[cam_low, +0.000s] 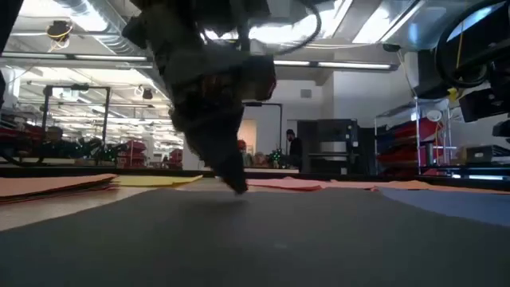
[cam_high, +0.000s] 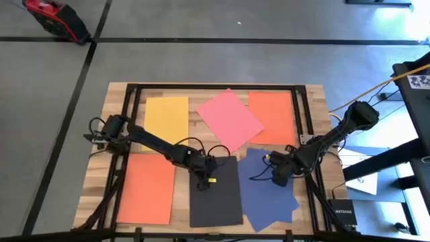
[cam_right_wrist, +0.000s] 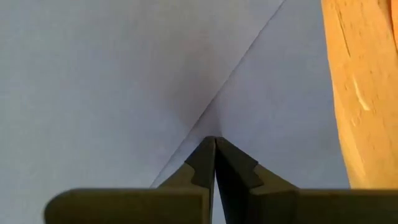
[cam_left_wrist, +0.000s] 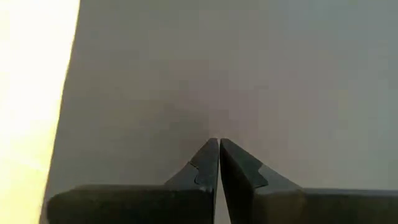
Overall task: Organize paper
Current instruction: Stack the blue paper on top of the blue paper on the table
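Paper (cam_high: 230,119) sheets lie scattered, some stacked, across the counter (cam_high: 193,110); left pincer (cam_high: 203,179) and right pincer (cam_high: 277,176) press down closed, empty.

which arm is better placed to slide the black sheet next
Left. The left gripper is shut, tips down on the black sheet; the right gripper presses the dark blue sheets instead.

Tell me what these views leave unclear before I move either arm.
- High view: black paper sheet top edge hidden under left gripper.
- Blue paper sheets: right gripper covers their overlap; count unclear.
- Low view: far sheets edge-on, order unreadable.
- Wrist views: whether the tips pinch paper.
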